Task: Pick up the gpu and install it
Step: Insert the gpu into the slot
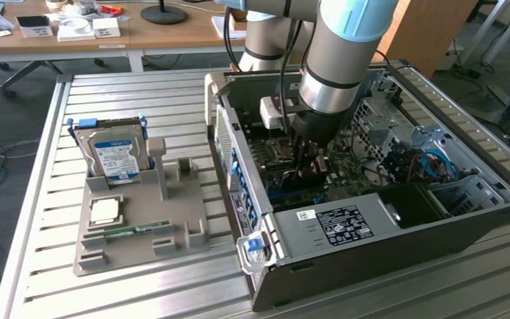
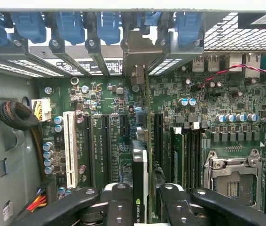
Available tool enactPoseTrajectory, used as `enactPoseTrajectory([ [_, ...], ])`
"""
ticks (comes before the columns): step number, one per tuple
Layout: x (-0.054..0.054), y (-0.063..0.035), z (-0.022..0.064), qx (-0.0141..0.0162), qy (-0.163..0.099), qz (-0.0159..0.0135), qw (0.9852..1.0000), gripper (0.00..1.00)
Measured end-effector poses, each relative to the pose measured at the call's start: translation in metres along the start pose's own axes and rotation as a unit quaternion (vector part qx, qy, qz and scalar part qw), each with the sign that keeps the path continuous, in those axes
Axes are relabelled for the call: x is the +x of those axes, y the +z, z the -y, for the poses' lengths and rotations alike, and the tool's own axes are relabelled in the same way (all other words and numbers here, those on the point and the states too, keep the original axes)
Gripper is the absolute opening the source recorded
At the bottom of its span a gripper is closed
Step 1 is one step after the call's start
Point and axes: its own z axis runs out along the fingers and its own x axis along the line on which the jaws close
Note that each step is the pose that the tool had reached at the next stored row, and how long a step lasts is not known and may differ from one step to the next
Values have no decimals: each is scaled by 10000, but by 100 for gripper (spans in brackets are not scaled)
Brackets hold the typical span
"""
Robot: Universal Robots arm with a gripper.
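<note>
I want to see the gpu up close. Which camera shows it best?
The wrist view: the gpu stands edge-on between the hand's fingers, above the motherboard. In the exterior view the arm mostly hides it.

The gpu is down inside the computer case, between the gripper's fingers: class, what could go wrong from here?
1. The gpu stands edge-on over the motherboard slots; slightly off line, it could jam.
2. The gripper works close to upright parts, which it might knock.
3. The gpu's bracket could catch the blue clips.
</note>
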Motion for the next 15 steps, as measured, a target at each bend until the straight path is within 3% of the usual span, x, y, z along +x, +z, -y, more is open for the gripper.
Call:
enactPoseTrajectory([
  [15,-5,1,0,0,0,1,10000,27],
])
